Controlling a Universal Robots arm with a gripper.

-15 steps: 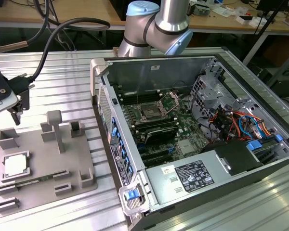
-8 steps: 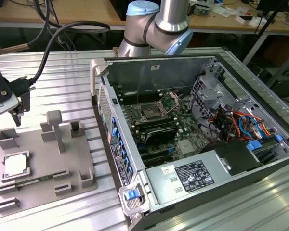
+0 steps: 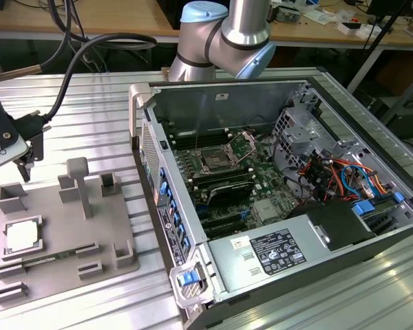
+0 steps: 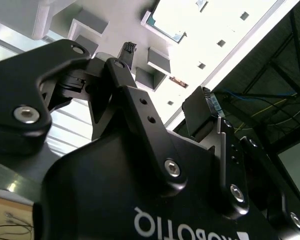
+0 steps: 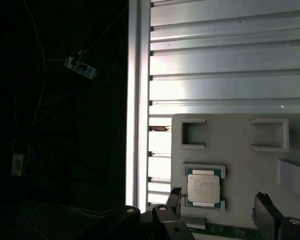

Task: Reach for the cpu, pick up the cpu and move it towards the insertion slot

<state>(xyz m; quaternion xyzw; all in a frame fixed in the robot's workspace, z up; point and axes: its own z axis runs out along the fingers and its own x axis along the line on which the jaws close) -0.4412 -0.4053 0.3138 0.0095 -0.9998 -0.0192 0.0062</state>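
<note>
Gripper: I read the gripper [image 5: 218, 201] as released. Its black fingers [image 5: 264, 209] stand wide apart with nothing between them.
Gripper, second wrist view: the same spread shows here, with one slim fingertip [image 4: 128, 50] well apart from the broader pad opposite.
Gripper, placement: in the exterior view the gripper [image 3: 29, 158] hangs at the far edge on the exterior view's left, over the back corner of the tray. I see no contact with anything.
Cpu: the cpu [image 5: 203, 186] lies flat in a square recess of the tray, silvery top up and greenish rim showing. In the first wrist view it sits close beside one fingertip and is untouched.
Cpu, exterior view: the cpu [image 3: 20, 236] rests on the part of the tray nearest the exterior view's left, apart from the gripper above.
Tray: the grey tray [image 3: 55, 220] has raised posts and several pockets and lies flat on the table. In the first wrist view I see two open pockets beyond the chip's recess.
Table: a ribbed aluminium table [image 3: 89, 117] carries both tray and case.
Insertion slot: the insertion slot [image 3: 213, 162], with a shiny frame and dark centre, sits on the green board inside the open computer case [image 3: 213, 103]. It is well apart from the gripper, toward the exterior view's right.
Arm: the silver-and-blue arm [image 3: 227, 31] rises behind the case.
Cable: a black cable [image 3: 89, 45] loops over the table toward the gripper.
</note>
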